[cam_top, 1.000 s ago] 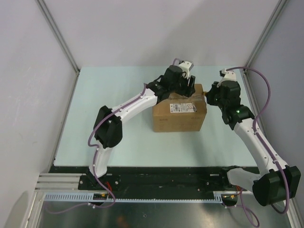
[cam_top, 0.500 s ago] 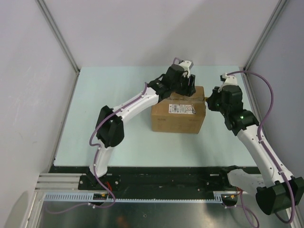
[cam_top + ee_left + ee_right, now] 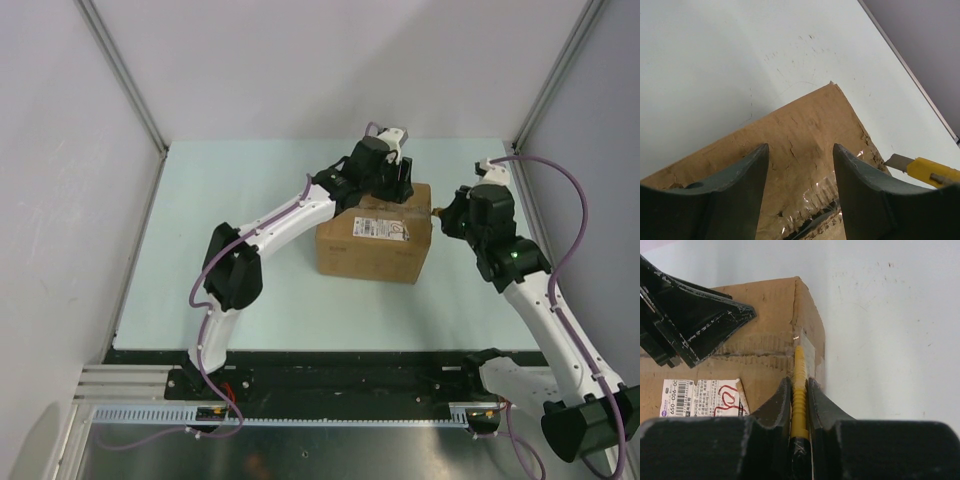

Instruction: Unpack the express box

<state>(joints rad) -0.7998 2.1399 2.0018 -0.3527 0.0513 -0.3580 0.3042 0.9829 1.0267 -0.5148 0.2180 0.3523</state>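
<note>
Just right of centre in the top view, the left gripper (image 3: 393,180) sat over the far edge of the express box (image 3: 372,250). Its jaws were parted to a middling width and nothing was caught between them. Whether the fingers (image 3: 740,185) pressed the cardboard or hung just above it could not be told. If they were not bearing down, a push from the blade would likely have slid the box across the table (image 3: 230,200).

The box stood in the middle of the frame. It was closed, with its white label (image 3: 380,228) facing up. Crinkled clear tape (image 3: 812,197) lay along the seam at the bottom of the left wrist view. Nothing of the contents could be seen.

To the right, the right gripper (image 3: 799,390) was clamped tight on the yellow utility knife (image 3: 799,365). The knife's tip met the box's right-hand top edge, at the end of the taped seam. From there the blade could have skidded off the cardboard, or sunk too deep and scored whatever was packed inside. A cut along the seam would also have run toward the left fingers, so a clash seemed possible.
</note>
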